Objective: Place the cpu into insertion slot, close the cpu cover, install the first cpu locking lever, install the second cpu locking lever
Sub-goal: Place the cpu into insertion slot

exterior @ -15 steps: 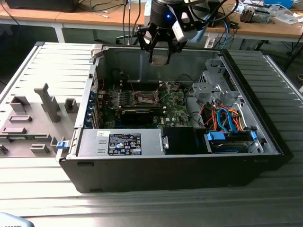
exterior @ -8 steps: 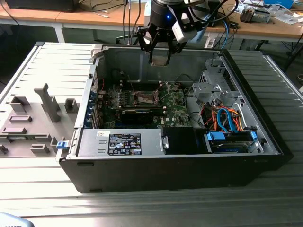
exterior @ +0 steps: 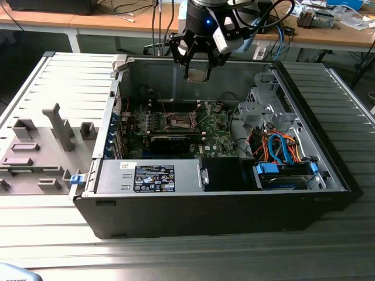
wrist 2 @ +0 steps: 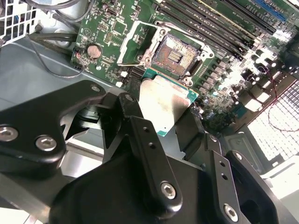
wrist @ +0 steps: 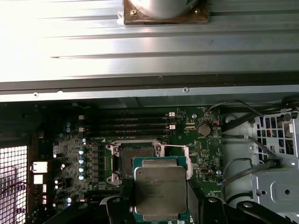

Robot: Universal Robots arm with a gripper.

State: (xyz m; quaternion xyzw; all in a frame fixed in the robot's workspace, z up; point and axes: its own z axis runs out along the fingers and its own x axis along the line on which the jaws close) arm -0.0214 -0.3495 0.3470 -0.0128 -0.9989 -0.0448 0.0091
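Observation:
My gripper (exterior: pixel 198 71) hangs over the back wall of the open computer case (exterior: pixel 222 211), shut on the cpu (exterior: pixel 198 75). In both wrist views the cpu (wrist 2: pixel 164 103) (wrist: pixel 160 190) is a flat square chip with a grey-beige face, pinched by its edges between the black fingers (wrist 2: pixel 140 135). It floats above the green board, apart from it. The insertion slot (wrist 2: pixel 176 52) (wrist: pixel 133 158) (exterior: pixel 179 121) lies bare below, its dark centre exposed. The cpu cover (wrist 2: pixel 126 46), a thin silvery frame, is swung open to one side of the slot.
Long black memory slots (wrist: pixel 126 123) run beside the socket. A black card (exterior: pixel 170 142) crosses the board nearer the front. A drive cage with blue and orange cables (exterior: pixel 281 146) fills the exterior view's right. A grey panel with fixtures (exterior: pixel 53 126) lies at the left.

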